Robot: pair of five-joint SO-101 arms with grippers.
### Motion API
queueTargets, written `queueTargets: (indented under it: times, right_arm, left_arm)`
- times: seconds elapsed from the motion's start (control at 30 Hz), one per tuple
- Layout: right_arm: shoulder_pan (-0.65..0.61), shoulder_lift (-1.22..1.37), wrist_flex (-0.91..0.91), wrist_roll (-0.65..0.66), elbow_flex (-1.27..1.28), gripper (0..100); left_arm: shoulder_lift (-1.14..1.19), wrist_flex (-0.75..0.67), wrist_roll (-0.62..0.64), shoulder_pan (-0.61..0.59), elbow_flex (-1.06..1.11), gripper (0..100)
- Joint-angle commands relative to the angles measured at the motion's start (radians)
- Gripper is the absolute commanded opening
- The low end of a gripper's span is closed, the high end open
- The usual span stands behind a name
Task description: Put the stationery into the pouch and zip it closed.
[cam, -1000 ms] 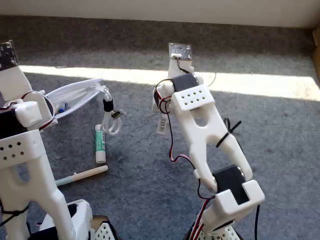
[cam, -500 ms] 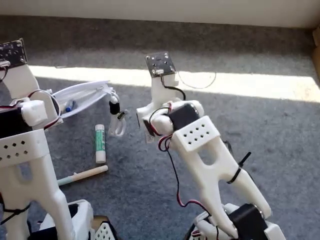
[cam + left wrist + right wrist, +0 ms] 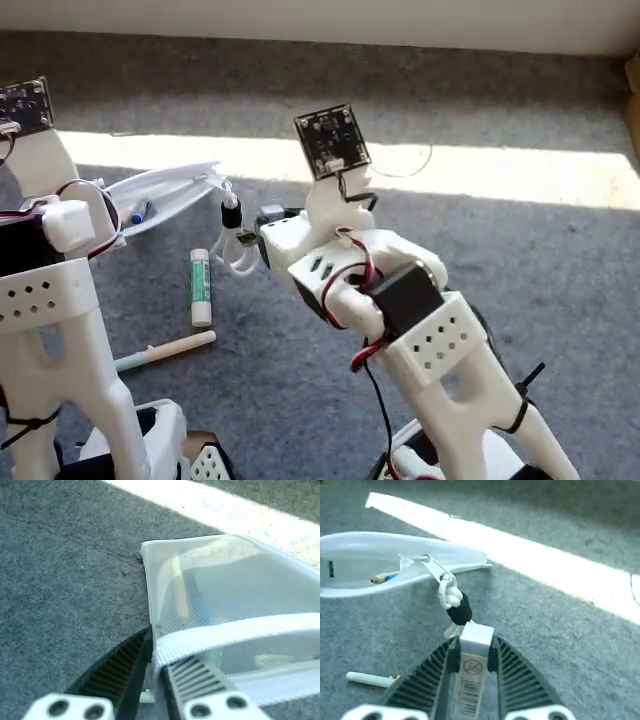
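Both clenched — left end effector (image 3: 156, 652) on pouch (image 3: 225, 590) | right end effector (image 3: 473, 647) on eraser (image 3: 470, 680) | contents hazy

What you see: pouch (image 3: 235, 590), translucent ribbed mesh plastic edged with white woven tape; worktop (image 3: 65, 580), rough matt grey pile; right claw (image 3: 472, 650), ribbed matt black plastic; eraser (image 3: 469, 682), white block in a printed sleeve.
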Motion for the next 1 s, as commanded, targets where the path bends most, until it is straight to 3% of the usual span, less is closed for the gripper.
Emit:
queueTargets:
  times: [0.0, 0.6, 0.83, 0.97]
  right_arm:
    - [-0.038, -0.081, -0.079, 0.009, -0.004, 1.2]
    - [-0.168, -0.097, -0.417, 0.012, -0.004, 1.2]
    - [-0.202, -0.096, -0.601, 0.238, -0.002, 1.2]
    - [-0.202, -0.097, -0.697, 0.258, 0.038, 1.2]
  left_arm:
    - [-0.022, -0.009, -0.008, 0.016, -0.010, 1]
    - [-0.022, -0.012, -0.008, 0.016, -0.007, 1]
    - [-0.022, -0.012, -0.008, 0.016, -0.004, 1]
    - [-0.022, -0.011, -0.008, 0.016, -0.002, 1]
